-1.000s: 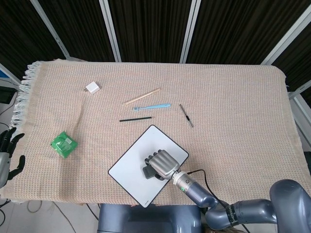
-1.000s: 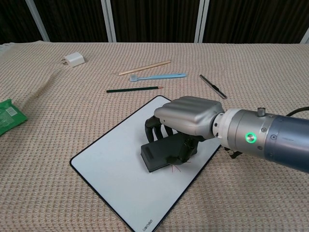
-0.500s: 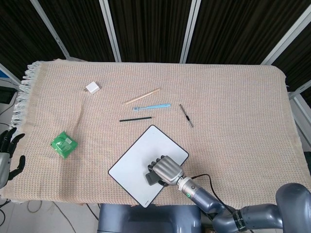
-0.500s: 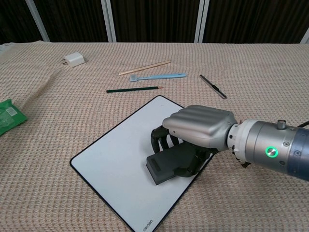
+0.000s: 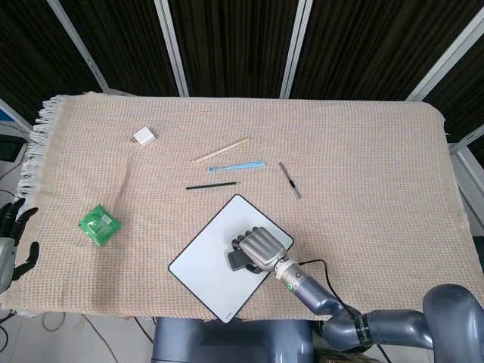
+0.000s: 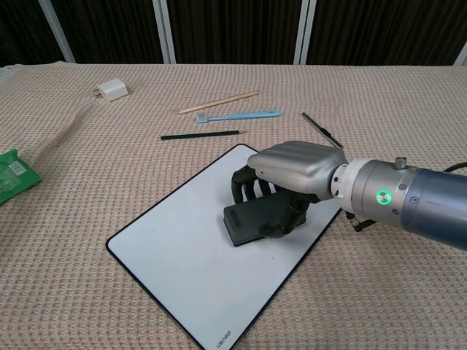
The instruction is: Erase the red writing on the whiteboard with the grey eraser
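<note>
whiteboard [image 6: 175,248]: landmark. lies flat on the beige knit cloth [image 5: 363,159] covering the counter, turned diagonally, near the front edge, dark rim, small logo at its near corner. no red marks visible on the bare white part (area under the hand hidden).
grey eraser [image 6: 244,222]: on the whiteboard, towards its right corner, flat on the surface, dark block, partly under the fingers.
right hand [image 6: 295,179]: over the whiteboard's right part, palm down, fingers [image 6: 248,186] curled over the eraser & gripping it; forearm w/ green light runs off to the right. head view shows same hand [image 5: 259,249] on the board's right half.
left hand [image 5: 11,242]: far left of the whiteboard, off the cloth's edge, holds nothing, fingers apart & pointing up; only in head view.
black pencil [image 6: 201,135]: just beyond the whiteboard's far corner, on the cloth, lying across.
blue toothbrush [image 6: 237,115]: beyond the pencil, roughly parallel to it.
wooden stick [image 6: 219,101]: further back again, slightly angled.
dark slim tool [image 6: 321,130]: beyond & right of the whiteboard (can't tell what it is exactly).
white charger [image 6: 112,90]: far back-left of the whiteboard.
green packet [image 5: 99,224]: left of the whiteboard, well apart, near the cloth's left side.
</note>
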Robot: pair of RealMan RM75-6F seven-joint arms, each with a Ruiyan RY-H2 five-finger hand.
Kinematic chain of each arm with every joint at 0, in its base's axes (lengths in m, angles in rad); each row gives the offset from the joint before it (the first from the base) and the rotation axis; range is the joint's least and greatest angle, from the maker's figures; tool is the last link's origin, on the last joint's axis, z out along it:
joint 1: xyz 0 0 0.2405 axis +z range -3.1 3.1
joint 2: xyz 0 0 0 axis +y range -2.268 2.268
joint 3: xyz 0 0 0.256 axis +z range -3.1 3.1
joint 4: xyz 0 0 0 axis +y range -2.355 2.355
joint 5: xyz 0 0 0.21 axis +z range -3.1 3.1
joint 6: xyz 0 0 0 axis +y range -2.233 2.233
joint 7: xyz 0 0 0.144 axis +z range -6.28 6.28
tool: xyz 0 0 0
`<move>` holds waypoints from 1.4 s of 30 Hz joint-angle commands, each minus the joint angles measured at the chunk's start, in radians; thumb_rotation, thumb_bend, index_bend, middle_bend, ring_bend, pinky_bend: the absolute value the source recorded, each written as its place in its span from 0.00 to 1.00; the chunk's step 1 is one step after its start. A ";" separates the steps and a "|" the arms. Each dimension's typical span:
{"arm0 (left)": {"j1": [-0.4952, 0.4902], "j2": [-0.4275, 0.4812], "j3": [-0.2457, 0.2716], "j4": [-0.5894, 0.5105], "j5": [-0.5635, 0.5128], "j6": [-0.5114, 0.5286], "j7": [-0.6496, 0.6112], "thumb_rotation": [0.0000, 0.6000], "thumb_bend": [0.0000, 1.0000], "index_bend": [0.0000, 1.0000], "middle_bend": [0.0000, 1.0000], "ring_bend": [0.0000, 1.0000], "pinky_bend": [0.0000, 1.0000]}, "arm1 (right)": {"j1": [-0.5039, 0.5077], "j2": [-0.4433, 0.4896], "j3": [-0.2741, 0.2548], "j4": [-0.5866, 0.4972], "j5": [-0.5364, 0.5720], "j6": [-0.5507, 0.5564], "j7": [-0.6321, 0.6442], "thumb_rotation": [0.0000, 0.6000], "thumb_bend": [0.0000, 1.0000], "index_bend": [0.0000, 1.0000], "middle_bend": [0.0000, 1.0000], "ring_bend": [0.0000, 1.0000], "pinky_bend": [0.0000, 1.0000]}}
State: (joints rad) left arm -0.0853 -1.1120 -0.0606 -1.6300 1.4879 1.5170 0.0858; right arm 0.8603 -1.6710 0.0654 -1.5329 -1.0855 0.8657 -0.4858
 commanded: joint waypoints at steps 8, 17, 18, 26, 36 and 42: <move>0.000 0.002 -0.001 0.000 -0.001 0.000 -0.003 1.00 0.48 0.14 0.01 0.00 0.00 | 0.005 -0.052 0.040 0.093 0.047 -0.005 0.024 1.00 0.38 0.50 0.53 0.46 0.44; 0.000 -0.001 0.002 0.001 0.003 0.000 0.001 1.00 0.48 0.14 0.01 0.00 0.00 | -0.043 0.006 -0.019 0.017 -0.028 0.030 0.045 1.00 0.38 0.51 0.53 0.46 0.44; 0.000 -0.001 0.001 0.001 0.003 0.000 0.001 1.00 0.48 0.14 0.01 0.00 0.00 | -0.049 0.016 -0.028 0.007 -0.038 0.033 0.044 1.00 0.38 0.51 0.53 0.46 0.44; 0.001 -0.001 0.001 0.001 0.005 0.003 0.002 1.00 0.48 0.14 0.01 0.00 0.00 | -0.104 0.112 -0.103 -0.079 -0.113 0.069 0.044 1.00 0.38 0.51 0.53 0.46 0.44; 0.001 -0.007 0.003 0.002 0.009 0.004 0.011 1.00 0.48 0.14 0.01 0.00 0.00 | -0.184 0.196 -0.170 -0.150 -0.196 0.143 0.046 1.00 0.38 0.51 0.53 0.46 0.44; 0.002 -0.008 0.003 0.001 0.009 0.006 0.014 1.00 0.48 0.14 0.01 0.00 0.00 | -0.191 0.244 -0.135 -0.152 -0.178 0.144 0.071 1.00 0.38 0.51 0.52 0.46 0.44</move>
State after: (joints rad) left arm -0.0835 -1.1201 -0.0573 -1.6290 1.4964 1.5235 0.0995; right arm 0.6700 -1.4362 -0.0772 -1.6854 -1.2699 1.0119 -0.4220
